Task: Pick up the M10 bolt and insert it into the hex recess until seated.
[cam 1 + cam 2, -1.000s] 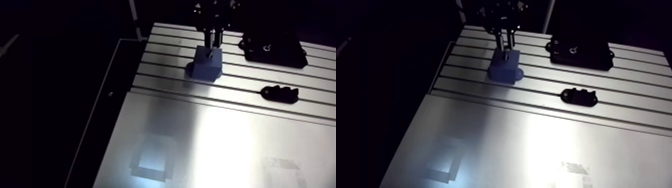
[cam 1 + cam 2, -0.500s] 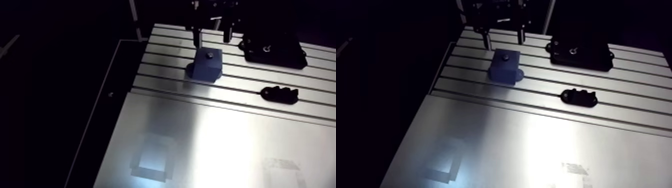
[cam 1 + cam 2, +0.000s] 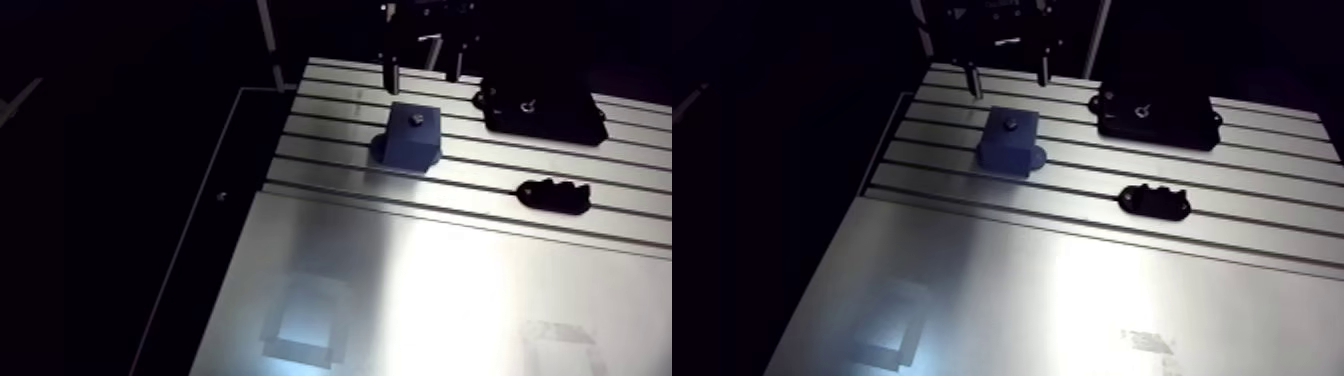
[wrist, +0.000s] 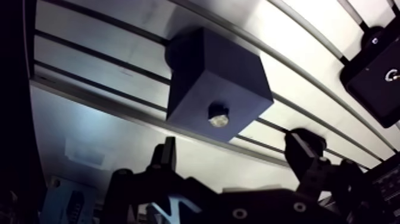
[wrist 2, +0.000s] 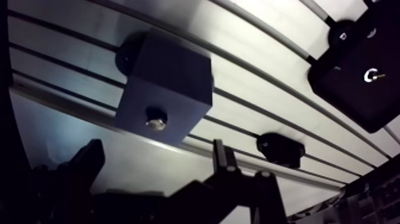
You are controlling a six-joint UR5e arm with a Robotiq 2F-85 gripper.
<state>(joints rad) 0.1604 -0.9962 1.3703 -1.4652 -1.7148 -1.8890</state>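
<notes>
A two-finger tool (image 4: 234, 143) hangs above a slotted aluminium tabletop (image 3: 420, 270). A dark blue square block (image 4: 214, 89) sits just ahead of it and lower down. The tool is released: its fingers stand wide apart and grip nothing.

A small silvery metal bolt (image 4: 218, 118) stands in a recess in the block's top face, near the middle. Only its pale end shows against the dark surface (whether it is fully seated cannot be told).

Well apart from the block, a large black plate-like fixture (image 3: 1157, 115) and a small black lumpy piece (image 3: 1154, 200) also lie on the tabletop.

By its look, the bolt is hard, stiff and light, with a smooth surface that could slip between the pads. Very little of it rises above the block. Any hold would have to be on that short exposed end, with the fingers closing squarely across it from straight above. A tilted grip would probably jam it in the recess.
</notes>
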